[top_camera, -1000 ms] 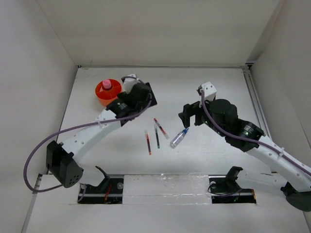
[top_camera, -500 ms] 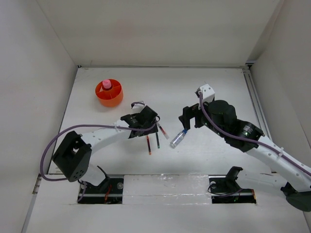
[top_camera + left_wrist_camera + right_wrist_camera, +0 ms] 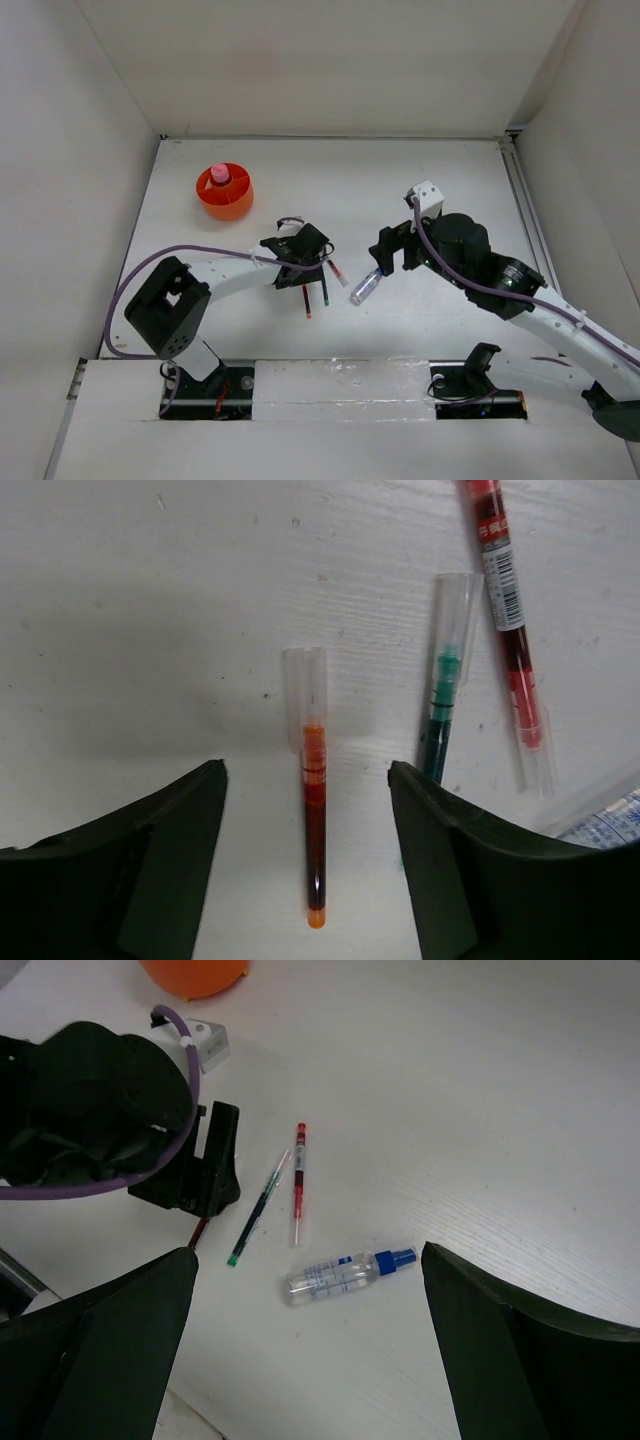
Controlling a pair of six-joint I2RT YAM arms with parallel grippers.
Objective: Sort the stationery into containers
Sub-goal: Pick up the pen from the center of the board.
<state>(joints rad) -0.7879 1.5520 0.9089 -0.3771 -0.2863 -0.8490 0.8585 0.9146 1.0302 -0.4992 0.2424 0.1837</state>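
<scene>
Table [image 3: 400, 180]: tub [image 3: 236, 208], orange-red pen [image 3: 314, 830], green pen [image 3: 440, 710], labelled red pen [image 3: 505, 600], bottle [image 3: 345, 1272].

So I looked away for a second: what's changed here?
The left gripper left the orange tub and swung toward the bases, now open over the leftmost pen. The right gripper edged slightly nearer the blue-capped bottle. Nothing was gripped. The other pens, both bottles, including the pink-capped bottle, and the tub stayed put.

stubby bottle [image 3: 219, 176] in tub [image 3: 240, 203] | three pens [image 3: 440, 712] side by side | spray bottle [image 3: 345, 1272] right of pens
</scene>
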